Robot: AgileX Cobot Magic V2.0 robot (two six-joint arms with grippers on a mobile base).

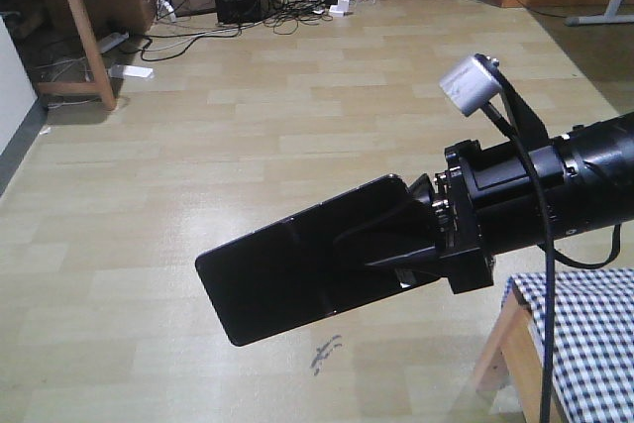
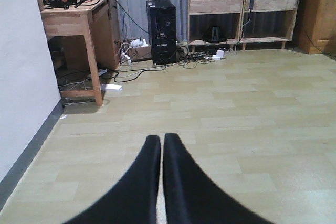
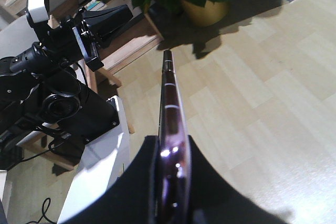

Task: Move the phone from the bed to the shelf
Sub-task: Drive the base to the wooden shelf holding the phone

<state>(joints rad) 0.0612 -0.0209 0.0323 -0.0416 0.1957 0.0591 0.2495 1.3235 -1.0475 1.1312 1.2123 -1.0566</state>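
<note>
Floor: pale planks. Shelf unit at the far wall; one black computer tower left of it, one wooden worktop far left. Bed corner near right, check sheet. Right gripper pinching the one phone, held in the air over the floor, left of the bed. Only the right wrist view shows the phone edge-on, with its pinkish rim, and one potted plant. Left gripper: fingers pressed together.
</note>
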